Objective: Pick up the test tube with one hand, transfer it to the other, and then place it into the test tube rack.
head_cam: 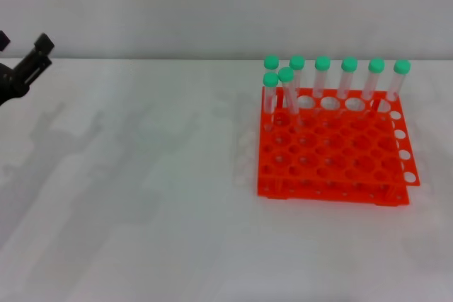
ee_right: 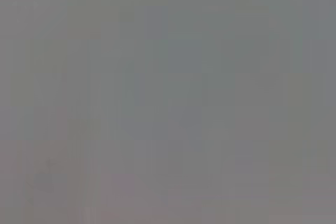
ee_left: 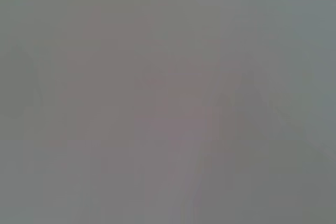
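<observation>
The orange-red test tube rack (head_cam: 333,160) stands on the white table at the right in the head view. Several clear test tubes with green caps stand in its far rows. One test tube (head_cam: 286,74) near the rack's far left corner leans slightly, and another (head_cam: 270,80) stands just left of it. I cannot tell which one is the task's tube. My left gripper (head_cam: 23,42) hangs at the far left edge, well away from the rack, open with nothing between its fingers. The right gripper is out of view. Both wrist views show only plain grey.
The white table (head_cam: 156,196) stretches between the left gripper and the rack. A pale wall rises behind the table's far edge. Nothing else lies on the surface.
</observation>
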Available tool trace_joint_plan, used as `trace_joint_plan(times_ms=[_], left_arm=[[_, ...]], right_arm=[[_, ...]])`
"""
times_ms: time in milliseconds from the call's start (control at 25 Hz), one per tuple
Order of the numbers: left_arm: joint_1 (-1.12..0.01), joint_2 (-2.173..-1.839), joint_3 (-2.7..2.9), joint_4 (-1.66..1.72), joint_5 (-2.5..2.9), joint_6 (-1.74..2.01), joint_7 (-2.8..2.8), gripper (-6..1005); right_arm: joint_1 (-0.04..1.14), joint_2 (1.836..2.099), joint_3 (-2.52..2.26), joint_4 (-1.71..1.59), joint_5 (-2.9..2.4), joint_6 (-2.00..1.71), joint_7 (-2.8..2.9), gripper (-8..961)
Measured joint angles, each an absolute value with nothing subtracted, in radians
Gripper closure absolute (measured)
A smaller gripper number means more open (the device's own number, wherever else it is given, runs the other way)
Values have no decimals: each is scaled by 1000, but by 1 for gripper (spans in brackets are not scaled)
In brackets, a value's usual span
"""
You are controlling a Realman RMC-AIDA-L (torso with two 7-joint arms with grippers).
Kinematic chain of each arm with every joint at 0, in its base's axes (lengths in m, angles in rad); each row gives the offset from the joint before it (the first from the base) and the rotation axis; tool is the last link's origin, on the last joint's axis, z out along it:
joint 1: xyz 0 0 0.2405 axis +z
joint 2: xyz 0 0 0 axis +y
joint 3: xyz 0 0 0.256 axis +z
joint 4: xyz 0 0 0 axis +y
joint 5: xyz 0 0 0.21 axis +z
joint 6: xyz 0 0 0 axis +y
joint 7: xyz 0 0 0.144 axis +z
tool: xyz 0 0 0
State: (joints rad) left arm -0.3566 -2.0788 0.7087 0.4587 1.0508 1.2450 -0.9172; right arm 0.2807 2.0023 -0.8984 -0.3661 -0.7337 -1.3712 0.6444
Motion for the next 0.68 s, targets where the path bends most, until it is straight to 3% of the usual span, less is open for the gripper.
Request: trace_joint_plan(times_ms=[680], left_arm=[[-384,-2085,712,281,924,1255,-808,104]], right_arm=[[253,2000,-869,-324,-740,-1450,419,310]])
